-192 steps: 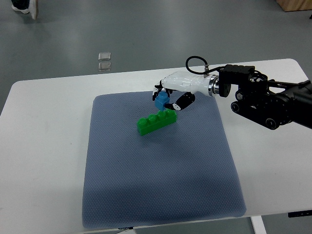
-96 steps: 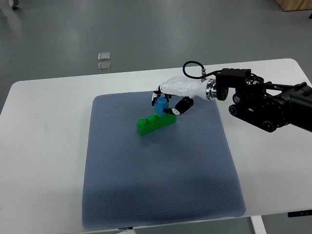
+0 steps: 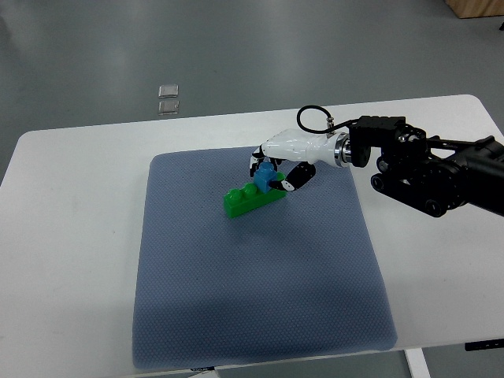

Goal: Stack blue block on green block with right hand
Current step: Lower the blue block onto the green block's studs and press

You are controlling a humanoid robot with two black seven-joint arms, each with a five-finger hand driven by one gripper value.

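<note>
White table [image 3: 71,205], grey-blue mat [image 3: 252,291] on it, grey floor [image 3: 236,47] (two small tiles [image 3: 168,98]).

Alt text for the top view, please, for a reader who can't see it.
The robot's right hand holds a blue block down onto the right part of a green block lying on a grey mat on a white table.

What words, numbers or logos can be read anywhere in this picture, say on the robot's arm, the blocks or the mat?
None can be read.
Right hand and its black arm: no legible print.
Blue block and green block: plain, no markings seen.
Grey mat and white table: no text.
Two small clear squares on the floor: too small to tell.
</note>
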